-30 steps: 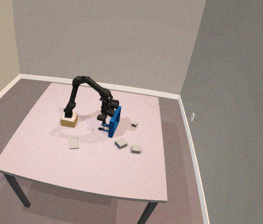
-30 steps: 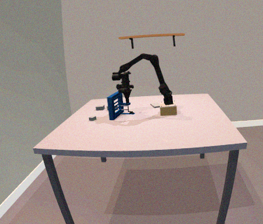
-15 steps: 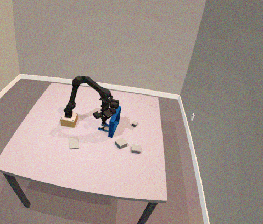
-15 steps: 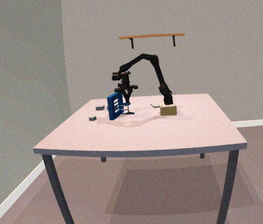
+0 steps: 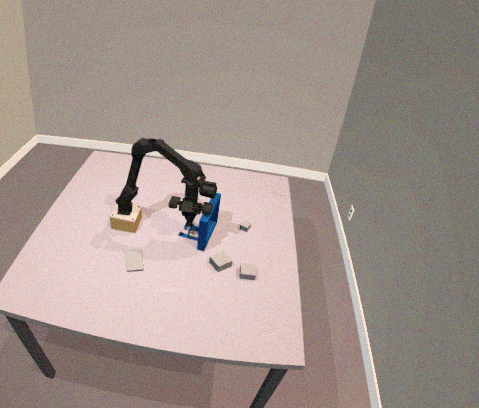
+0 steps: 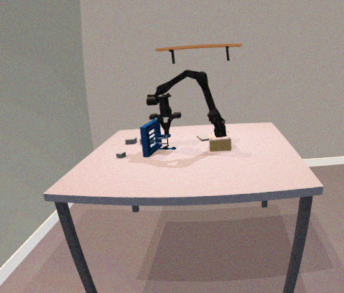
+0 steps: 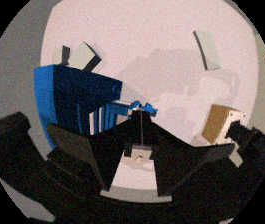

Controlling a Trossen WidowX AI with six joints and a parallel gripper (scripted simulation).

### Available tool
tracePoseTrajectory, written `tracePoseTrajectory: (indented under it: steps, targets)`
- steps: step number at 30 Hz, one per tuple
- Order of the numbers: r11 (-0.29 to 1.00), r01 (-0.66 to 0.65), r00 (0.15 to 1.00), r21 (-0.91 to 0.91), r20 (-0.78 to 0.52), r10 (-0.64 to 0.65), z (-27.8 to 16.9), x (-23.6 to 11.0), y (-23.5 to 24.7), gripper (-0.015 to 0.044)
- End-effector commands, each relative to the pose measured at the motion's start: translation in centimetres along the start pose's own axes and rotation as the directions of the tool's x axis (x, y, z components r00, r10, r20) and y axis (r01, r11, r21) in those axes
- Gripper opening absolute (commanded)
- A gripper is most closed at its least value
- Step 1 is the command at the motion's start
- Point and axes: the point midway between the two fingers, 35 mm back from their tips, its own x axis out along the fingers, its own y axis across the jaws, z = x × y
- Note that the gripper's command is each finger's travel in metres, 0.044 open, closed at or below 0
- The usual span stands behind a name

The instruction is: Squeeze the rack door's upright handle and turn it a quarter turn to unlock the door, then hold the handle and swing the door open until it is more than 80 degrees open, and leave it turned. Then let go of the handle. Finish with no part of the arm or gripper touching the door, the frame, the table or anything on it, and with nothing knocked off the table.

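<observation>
You look to be at the quarter turn, your tool (image 5: 190,223) (image 6: 166,134) (image 7: 140,124) pinching the upright handle, the blue door frame (image 5: 211,224) (image 6: 143,141) (image 7: 44,100) just beside it; finish the twist before swinging the door, keeping that squeeze.

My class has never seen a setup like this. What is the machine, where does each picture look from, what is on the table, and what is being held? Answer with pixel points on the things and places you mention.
The machine is one black jointed arm on a tan block (image 5: 126,223) (image 6: 220,144) (image 7: 216,122). One picture looks down from above, one across the table from the side, one from the arm's wrist. On the table (image 5: 167,305) (image 6: 192,176) stands an upright blue rack (image 5: 202,240) (image 6: 143,141) (image 7: 44,95); small grey blocks and a flat pale piece lie around. The gripper (image 5: 190,227) (image 6: 167,136) (image 7: 140,124) is closed on the rack's handle.
</observation>
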Motion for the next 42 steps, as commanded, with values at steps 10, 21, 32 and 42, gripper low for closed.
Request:
tracePoseTrajectory:
  steps: [10,21,32,42]
  targets:
    - [0.899,0.001,1.000,0.438,-0.002,0.000,-0.03,0.05,0.01,0.0026]
    - [0.899,0.001,1.000,0.438,-0.002,0.000,-0.03,0.05,0.01,0.0183]
    - [0.973,0.000,1.000,0.229,-0.002,0.000,-0.03,0.05,0.01,0.0297]
    - [0.965,-0.001,1.000,-0.261,-0.002,0.000,-0.03,0.05,0.01,0.0297]
